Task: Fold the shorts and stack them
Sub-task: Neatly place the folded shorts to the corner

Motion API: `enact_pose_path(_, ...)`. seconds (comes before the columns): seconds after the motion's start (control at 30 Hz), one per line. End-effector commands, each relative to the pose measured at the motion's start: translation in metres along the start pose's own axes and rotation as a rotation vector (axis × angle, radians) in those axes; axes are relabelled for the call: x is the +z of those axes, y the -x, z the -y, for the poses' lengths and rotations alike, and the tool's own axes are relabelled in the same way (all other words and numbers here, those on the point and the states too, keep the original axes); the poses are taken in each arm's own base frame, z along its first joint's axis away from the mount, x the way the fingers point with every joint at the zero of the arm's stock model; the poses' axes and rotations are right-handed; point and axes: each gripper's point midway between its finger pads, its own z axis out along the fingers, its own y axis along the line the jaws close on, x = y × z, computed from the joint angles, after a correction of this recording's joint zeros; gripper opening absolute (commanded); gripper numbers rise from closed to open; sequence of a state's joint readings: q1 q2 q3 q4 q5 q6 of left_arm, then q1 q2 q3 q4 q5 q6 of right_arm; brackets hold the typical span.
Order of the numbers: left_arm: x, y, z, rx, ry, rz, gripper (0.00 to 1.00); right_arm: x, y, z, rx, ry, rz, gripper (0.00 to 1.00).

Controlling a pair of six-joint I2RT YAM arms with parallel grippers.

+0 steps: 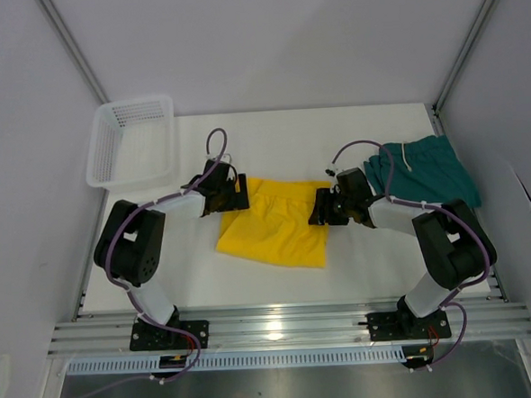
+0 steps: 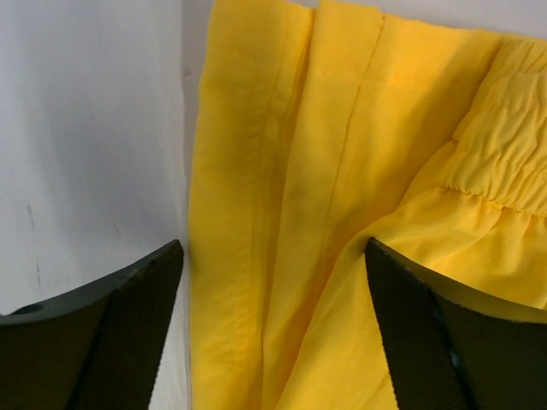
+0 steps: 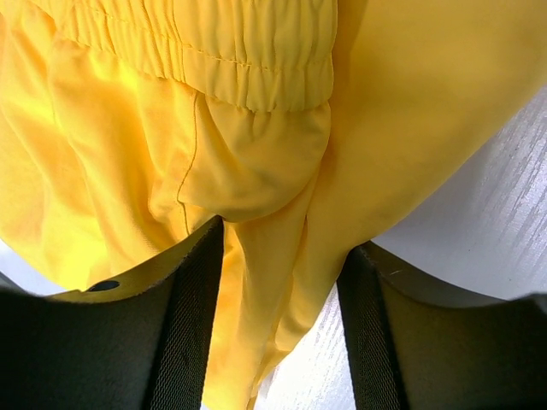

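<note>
The yellow shorts (image 1: 276,227) lie spread in the middle of the table. My left gripper (image 1: 239,193) is open at their far left corner; in the left wrist view (image 2: 273,256) its jaws stand wide apart over the flat cloth edge (image 2: 342,128). My right gripper (image 1: 318,207) is open at the far right corner by the waistband; in the right wrist view (image 3: 282,248) a bunched fold of yellow cloth (image 3: 214,128) hangs between the jaws, with a gap on one side. The teal-green shorts (image 1: 426,176) with a white drawstring lie folded at the far right.
A white mesh basket (image 1: 131,139) stands at the far left corner of the white table (image 1: 316,142). Grey walls enclose the table on three sides. A metal rail runs along the near edge by the arm bases.
</note>
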State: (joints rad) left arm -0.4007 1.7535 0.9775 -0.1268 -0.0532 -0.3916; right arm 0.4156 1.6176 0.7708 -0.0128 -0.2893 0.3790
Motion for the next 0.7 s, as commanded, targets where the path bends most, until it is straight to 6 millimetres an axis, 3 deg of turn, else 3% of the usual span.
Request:
enact_pose_path(0.0, 0.009, -0.026, -0.001, 0.014, -0.041, -0.085, 0.86, 0.003, -0.027, 0.017, -0.002, -0.046, -0.077, 0.56)
enact_pose_path(0.07, 0.008, -0.025, 0.004, 0.013, -0.070, -0.075, 0.85, 0.003, -0.027, 0.016, -0.002, -0.044, -0.076, 0.56)
enact_pose_path(0.1, 0.006, -0.033, 0.006, 0.012, -0.094, -0.093, 0.84, 0.003, -0.027, 0.016, -0.004, -0.042, -0.076, 0.56)
enact_pose_path(0.17, 0.000, -0.026, 0.015, 0.012, -0.140, -0.059, 0.84, 0.003, -0.026, 0.016, -0.003, -0.040, -0.075, 0.56)
enact_pose_path(0.2, -0.001, -0.034, 0.015, 0.014, -0.155, -0.069, 0.84, 0.003, -0.026, 0.016, -0.001, -0.040, -0.076, 0.55)
enact_pose_path(0.33, -0.014, -0.033, 0.029, 0.021, -0.240, -0.049, 0.69, 0.004, -0.026, 0.016, -0.001, -0.040, -0.076, 0.50)
enact_pose_path(0.4, -0.019, -0.035, 0.033, 0.026, -0.257, -0.046, 0.67, 0.004, -0.026, 0.016, 0.002, -0.042, -0.077, 0.49)
enact_pose_path(0.47, -0.022, -0.038, 0.036, 0.033, -0.276, -0.051, 0.67, 0.004, -0.026, 0.016, 0.003, -0.040, -0.077, 0.49)
enact_pose_path(0.67, -0.030, -0.047, 0.050, 0.046, -0.335, -0.055, 0.83, 0.005, -0.026, 0.016, 0.005, -0.039, -0.079, 0.48)
